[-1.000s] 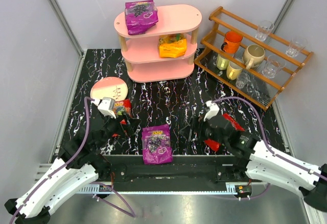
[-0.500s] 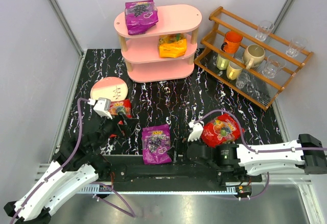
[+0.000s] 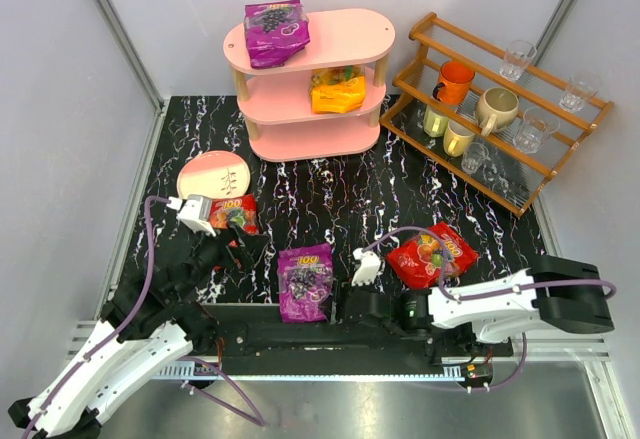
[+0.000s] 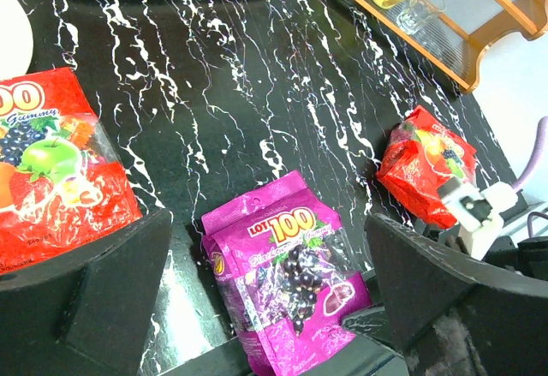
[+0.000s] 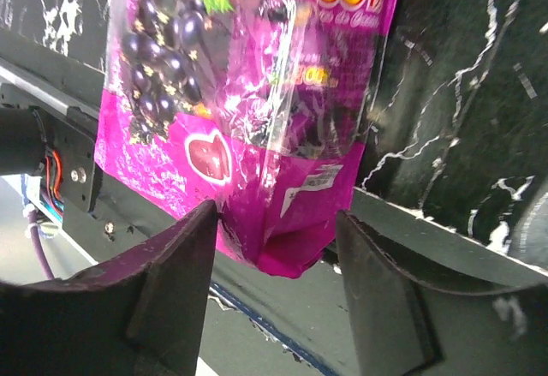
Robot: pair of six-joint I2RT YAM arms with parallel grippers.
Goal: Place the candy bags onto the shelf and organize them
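While the black marbled table [image 3: 330, 194] is carrying the loose pouches, the pink three-tier shelf [image 3: 350, 39] is already holding two: the top-tier purple bag [image 3: 275, 31] and the orange bag [image 3: 337, 89] on the middle tier. At the table's near edge, the near purple bag [image 3: 307, 281] is being framed by the right hand [image 5: 278, 265], its fingers spread and empty around the bag's lower corner. That glossy corner is being judged slippery, so a deeper bite is being advised before closing. The left hand [image 4: 270, 286] is being held wide open, empty, beside the left red bag [image 4: 51, 162].
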